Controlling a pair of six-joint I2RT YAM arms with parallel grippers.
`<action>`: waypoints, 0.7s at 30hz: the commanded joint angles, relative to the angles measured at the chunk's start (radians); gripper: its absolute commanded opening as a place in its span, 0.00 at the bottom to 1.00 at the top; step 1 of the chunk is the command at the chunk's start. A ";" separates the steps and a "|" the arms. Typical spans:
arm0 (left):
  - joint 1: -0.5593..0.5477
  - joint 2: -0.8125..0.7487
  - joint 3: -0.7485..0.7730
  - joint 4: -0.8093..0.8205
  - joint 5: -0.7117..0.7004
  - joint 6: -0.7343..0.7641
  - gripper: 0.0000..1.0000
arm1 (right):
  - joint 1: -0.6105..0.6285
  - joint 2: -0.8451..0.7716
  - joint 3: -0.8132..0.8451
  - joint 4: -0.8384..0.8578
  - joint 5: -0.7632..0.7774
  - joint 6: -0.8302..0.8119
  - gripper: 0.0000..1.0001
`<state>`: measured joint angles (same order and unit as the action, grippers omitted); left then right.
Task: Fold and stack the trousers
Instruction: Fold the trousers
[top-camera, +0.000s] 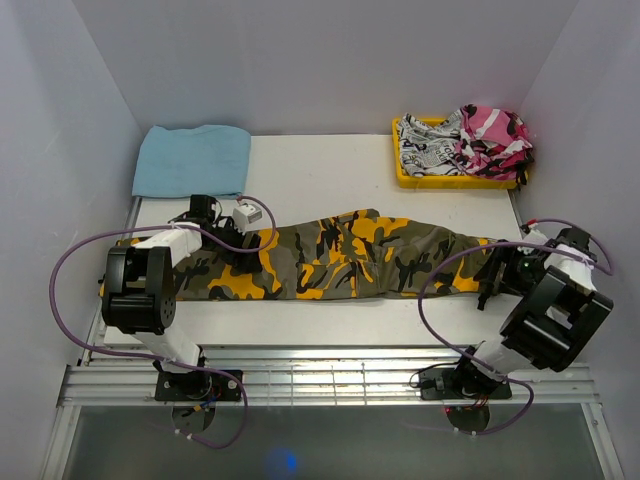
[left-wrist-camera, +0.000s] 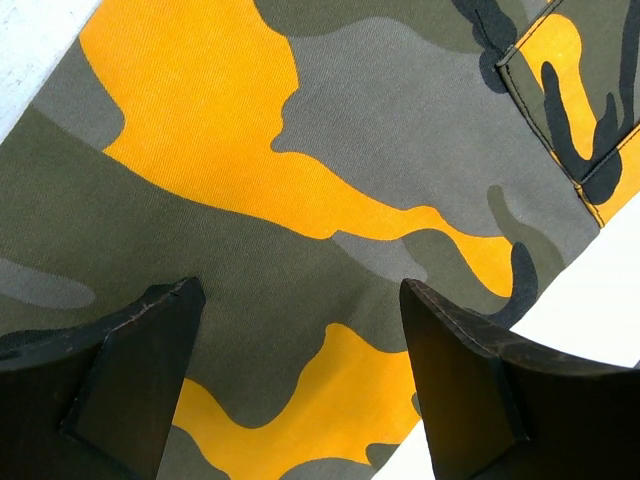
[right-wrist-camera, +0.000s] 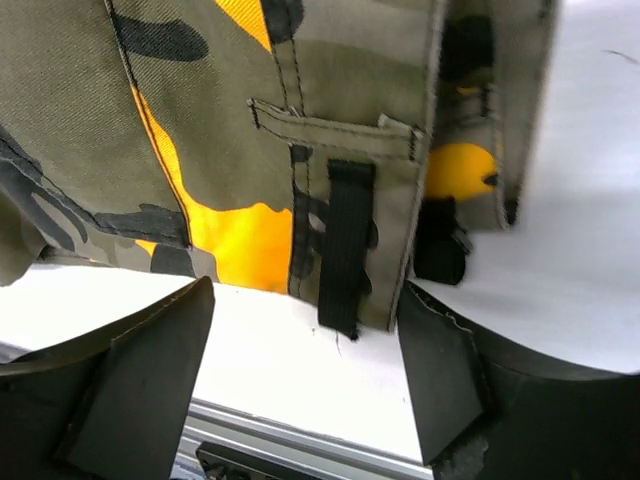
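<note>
The camouflage cargo trousers (top-camera: 340, 255) were laid out flat. The left tool (left-wrist-camera: 298, 290) and right tool (right-wrist-camera: 305, 290) were held wide open and empty. A grasp of both ends was judged necessary for the next fold.

Camouflage trousers (top-camera: 340, 262) flat, lengthwise across table

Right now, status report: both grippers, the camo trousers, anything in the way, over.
Left gripper open over mid-leg, right gripper open at waistband, neither holding. Trousers laid out full length. Yellow tray, blue cloth at far edge, apart.
</note>
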<state>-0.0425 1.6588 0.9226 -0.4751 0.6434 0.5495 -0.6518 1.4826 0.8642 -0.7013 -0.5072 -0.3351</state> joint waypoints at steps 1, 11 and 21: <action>-0.002 0.010 -0.018 -0.005 -0.040 0.006 0.91 | -0.020 -0.077 -0.007 0.006 0.068 0.037 0.80; -0.003 0.022 -0.021 -0.007 -0.025 0.006 0.90 | -0.020 0.117 -0.008 0.005 0.067 0.031 0.71; -0.002 0.029 -0.042 0.009 -0.025 0.018 0.89 | -0.020 0.097 0.038 0.011 -0.056 0.044 0.28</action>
<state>-0.0425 1.6608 0.9173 -0.4633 0.6437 0.5571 -0.6720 1.6093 0.8680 -0.7013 -0.5194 -0.2970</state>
